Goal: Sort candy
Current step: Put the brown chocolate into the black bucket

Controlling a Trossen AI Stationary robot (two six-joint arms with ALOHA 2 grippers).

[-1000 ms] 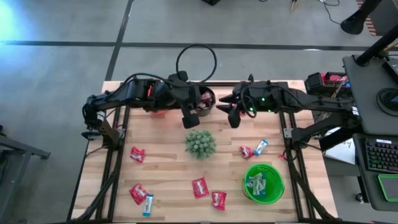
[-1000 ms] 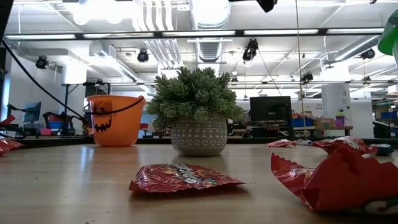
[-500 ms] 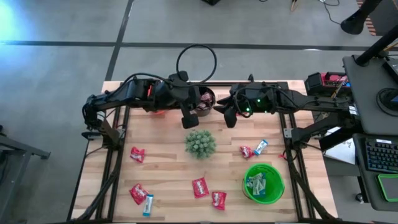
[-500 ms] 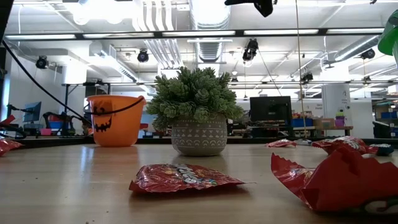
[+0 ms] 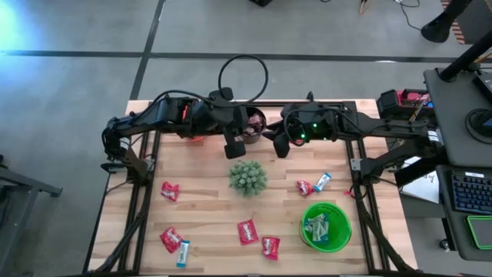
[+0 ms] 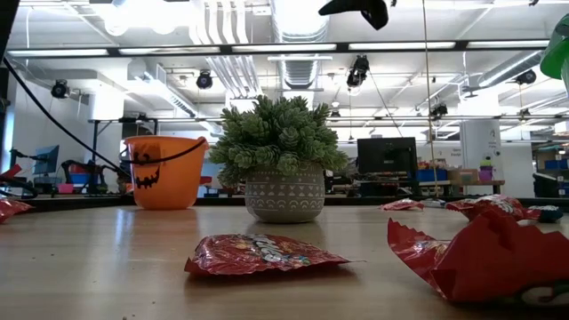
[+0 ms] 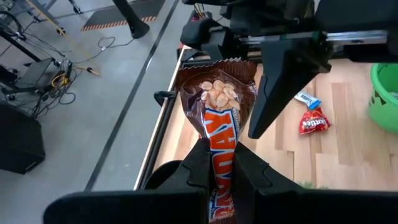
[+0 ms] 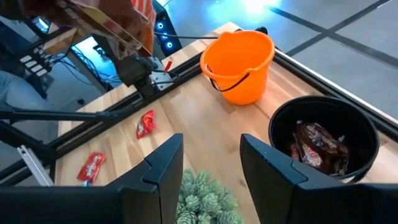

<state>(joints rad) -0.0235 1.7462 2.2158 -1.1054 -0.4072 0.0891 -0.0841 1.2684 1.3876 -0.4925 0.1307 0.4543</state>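
A brown and orange wrapped candy (image 7: 219, 106) sticks out past my left gripper (image 7: 219, 155), which is shut on it high over the table's far middle (image 5: 244, 129), beside the black bucket (image 8: 323, 143). That bucket holds brown candy (image 8: 318, 148). My right gripper (image 8: 214, 165) stands open just right of it (image 5: 280, 143), holding nothing. Red candy (image 5: 170, 190) and light blue candy (image 5: 322, 181) lie flat on the table. The green bucket (image 5: 342, 231) holds blue and white candy. My left gripper pinches the brown candy between its two fingers (image 7: 200, 163), across the wrapper's near part (image 7: 219, 144). The far end of the wrapper (image 7: 217, 78) stands out past the fingertips. The candy is lifted clear of the table.
An orange bucket (image 8: 239, 59) stands at the far left beside the black one. A potted green plant (image 5: 247, 177) sits at the table's middle. More red candy (image 5: 247, 231) lies near the front edge. Desks with keyboards flank the table's right side.
My right gripper has rolled about its own line and edged toward the black bucket and my left gripper, staying open. The held candy has kept its place.
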